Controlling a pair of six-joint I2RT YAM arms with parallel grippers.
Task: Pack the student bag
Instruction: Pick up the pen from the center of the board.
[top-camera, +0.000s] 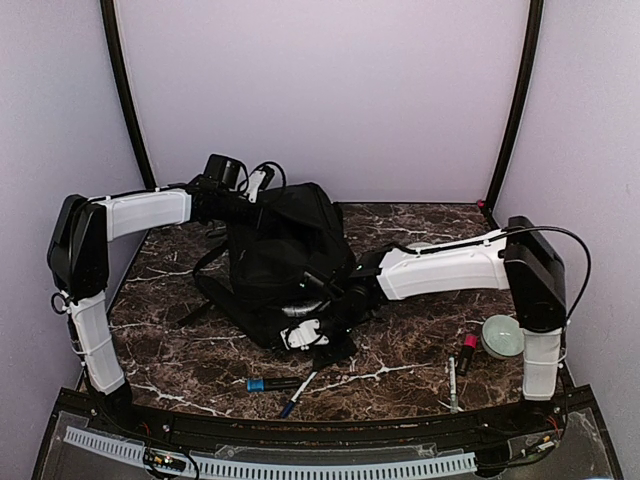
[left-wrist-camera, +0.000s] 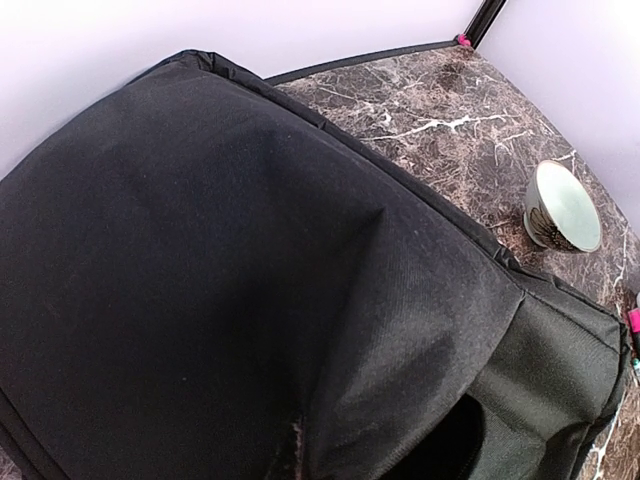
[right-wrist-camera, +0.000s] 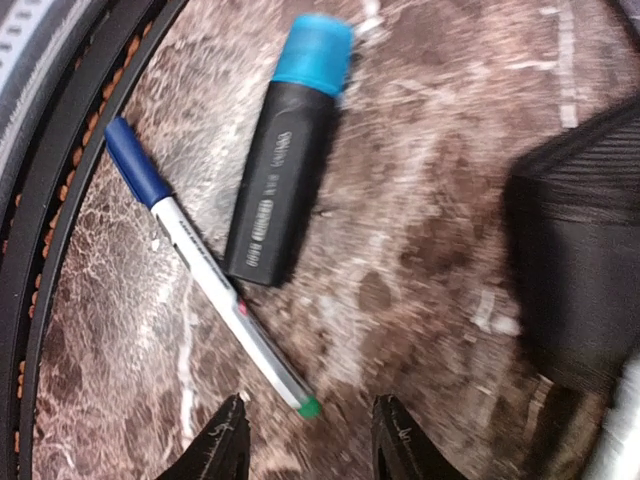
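The student bag (top-camera: 285, 265) lies slumped at the middle of the marble table (top-camera: 400, 375), black and soft, its straps trailing off its left side. My left gripper (top-camera: 232, 205) is at the bag's far left corner. My left wrist camera sees mostly a broad sweep of the bag's black fabric (left-wrist-camera: 250, 280) right below it and none of my fingers, so I cannot tell whether those jaws are spread or closed. My right gripper (right-wrist-camera: 310, 445) hangs low over the table at the bag's near edge. Its two dark fingertips (right-wrist-camera: 228, 445) stand apart with bare marble between them, holding nothing, and a fold of the bag (right-wrist-camera: 580, 270) is just to one side. Just ahead of those tips, on the near side of the bag, lies a pen (right-wrist-camera: 205, 265) with a white barrel, a blue cap and a green tip. The green tip points at the gap between my fingers but touches neither. Beside the pen, close but apart, lies a black highlighter (right-wrist-camera: 285, 160) with a light blue cap. Past the bag's far right side stands a small upright bowl (left-wrist-camera: 563, 207), pale inside and patterned outside. Well off to the bag's right, near my right arm's base, sit a pale round object (top-camera: 502, 335), a small pink and black stick (top-camera: 466, 352) and a white pen (top-camera: 452, 382).
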